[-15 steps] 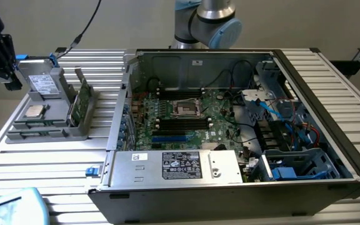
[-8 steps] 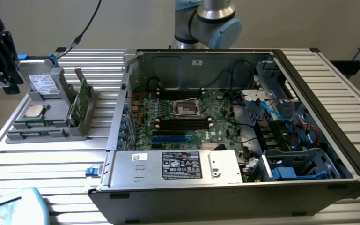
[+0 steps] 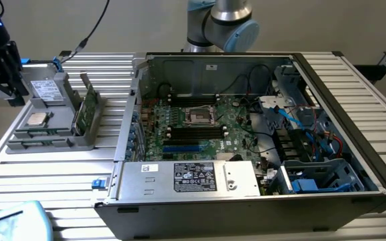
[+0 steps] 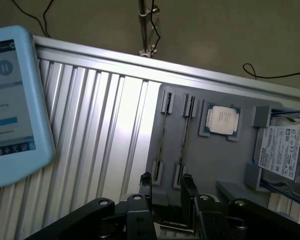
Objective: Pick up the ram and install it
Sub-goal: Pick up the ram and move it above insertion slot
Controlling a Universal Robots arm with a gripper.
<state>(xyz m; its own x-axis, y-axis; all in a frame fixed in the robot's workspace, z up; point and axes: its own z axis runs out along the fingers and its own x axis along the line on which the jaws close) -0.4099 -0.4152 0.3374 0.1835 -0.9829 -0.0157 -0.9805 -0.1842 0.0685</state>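
The gripper has its 2 fingers spread apart and holds nothing. The ram stands on its edge in the gray holder, beside the open computer case.

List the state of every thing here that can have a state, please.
gripper: open, gripping nothing
ram: on edge in a slot of the gray holder, not gripped
computer case: side panel off, inside exposed
processor chip: lying in its holder pocket
tablet: screen lit
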